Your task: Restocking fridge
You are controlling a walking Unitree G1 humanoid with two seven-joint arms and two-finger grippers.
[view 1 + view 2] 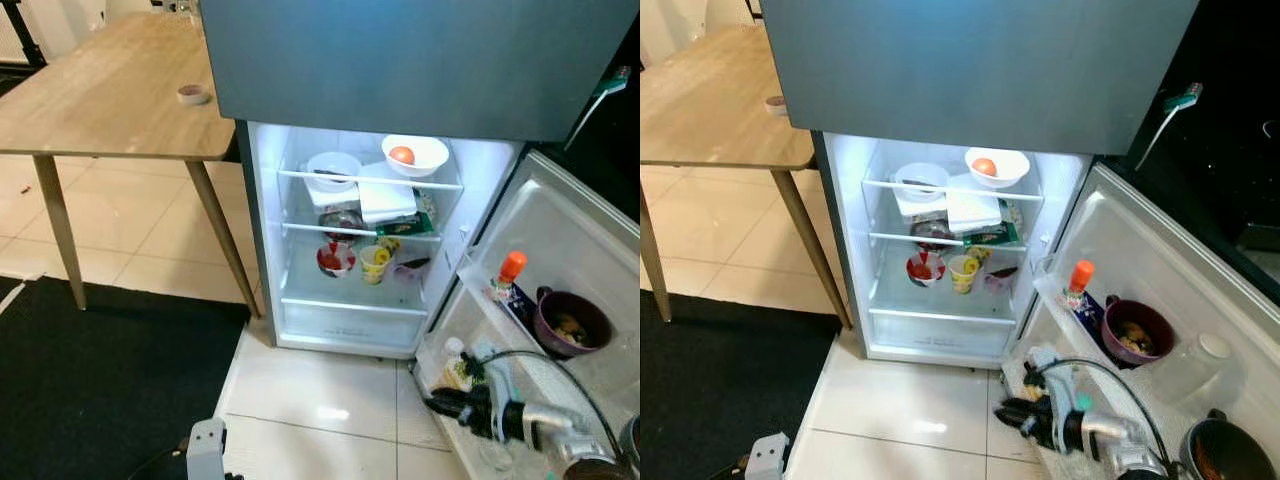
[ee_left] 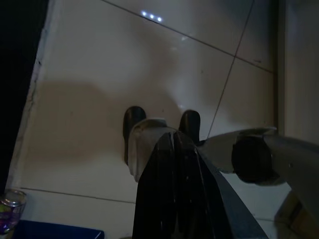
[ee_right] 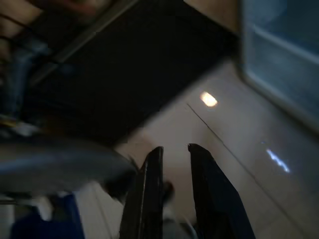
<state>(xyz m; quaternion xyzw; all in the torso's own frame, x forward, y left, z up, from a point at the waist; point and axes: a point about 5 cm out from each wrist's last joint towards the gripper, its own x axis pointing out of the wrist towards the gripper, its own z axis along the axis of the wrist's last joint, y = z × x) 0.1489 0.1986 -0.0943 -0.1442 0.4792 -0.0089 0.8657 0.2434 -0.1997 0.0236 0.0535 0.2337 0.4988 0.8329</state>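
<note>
Right gripper [image 1: 1012,412] sits lowest and nearest, at the foot of the open fridge door [image 1: 560,235], silver arm reaching in from the robot's right w/ a black cable looped over it. Its two fingers [image 3: 149,194] stand slightly apart w/ nothing between them — floor tile shows through the gap. Left gripper [image 2: 160,122] hangs over bare floor tile, well short of the fridge; its fingertips are closed together, nothing held as far as I can tell. Just beside the right gripper, on the door's bottom shelf, a small white-capped bottle [image 1: 455,362] stands upright. Further up the door: an orange-capped sauce bottle [image 1: 507,277], also upright, then a purple bowl [image 1: 570,322] w/ food in it. Past the door, the lit fridge interior [image 1: 355,230]: a red-and-white cup [image 1: 336,258] and a yellow cup [image 1: 375,263] on the lower shelf, flat white containers [image 1: 385,200] mid shelf, two white bowls up top — one [image 1: 415,153] holding an orange fruit. Left of the fridge, a wooden table [image 1: 100,95] w/ a tape roll [image 1: 194,95]. Judgement: right arm is clearly the nearer one to the door stock; the white-capped bottle lies off to the side of its fingertips, long axis vertical, so a sideways grasp fits best.
</note>
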